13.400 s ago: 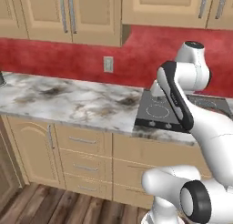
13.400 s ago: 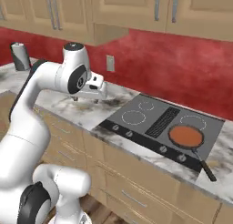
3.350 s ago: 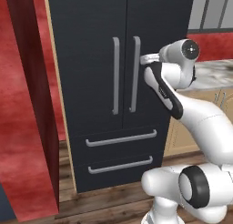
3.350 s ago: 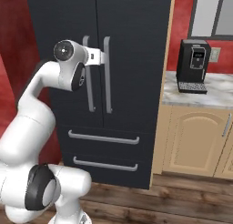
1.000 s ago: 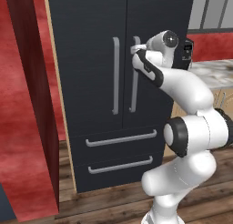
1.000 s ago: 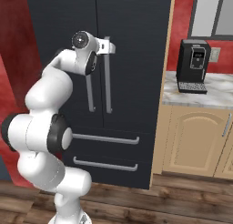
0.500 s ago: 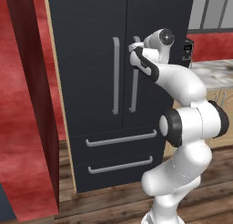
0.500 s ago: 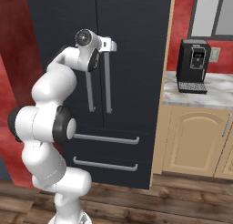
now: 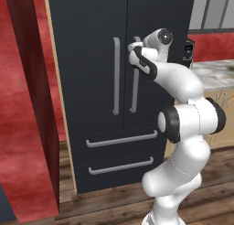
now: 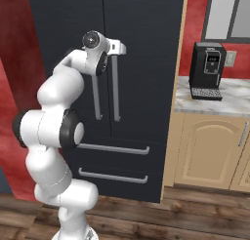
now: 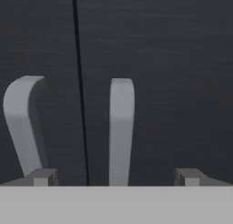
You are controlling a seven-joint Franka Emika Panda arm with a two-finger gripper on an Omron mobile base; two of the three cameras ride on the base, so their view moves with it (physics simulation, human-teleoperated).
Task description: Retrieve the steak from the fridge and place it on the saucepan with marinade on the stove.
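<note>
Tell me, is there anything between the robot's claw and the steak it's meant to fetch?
Yes. The fridge has both upper doors shut, and no steak shows outside it. The gripper, jaws wide open, faces the top of the right door's handle, which stands between its fingertips. That door must come open first.

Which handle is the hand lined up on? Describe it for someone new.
Find the tall black fridge beside the wooden cabinet with the coffee machine. Two grey vertical bars flank its door seam. It is the right door's handle, the bar standing between the open hand's fingertips.
</note>
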